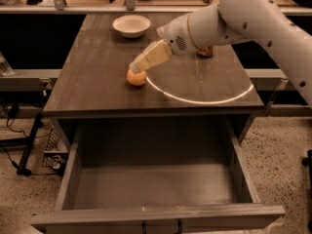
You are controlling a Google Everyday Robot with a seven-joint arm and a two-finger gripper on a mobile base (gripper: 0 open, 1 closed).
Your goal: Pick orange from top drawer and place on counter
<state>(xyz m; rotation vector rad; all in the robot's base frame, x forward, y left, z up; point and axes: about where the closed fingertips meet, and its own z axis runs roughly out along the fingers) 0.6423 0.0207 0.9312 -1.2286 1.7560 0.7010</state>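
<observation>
The orange (136,78) sits on the counter (92,82), just left of the white ring (204,100). My gripper (136,68) hangs right above it, its tan tip at the orange's top, reaching in from the upper right on the white arm (243,18). The top drawer (156,186) is pulled out below the counter's front edge and its bottom is bare. Its dark handle (161,226) shows at the lower edge.
A white bowl (131,25) stands at the back of the counter. A tan drink can (205,51) stands at the back right, partly hidden by the arm. A metal frame and cables stand on the speckled floor at the left (29,145).
</observation>
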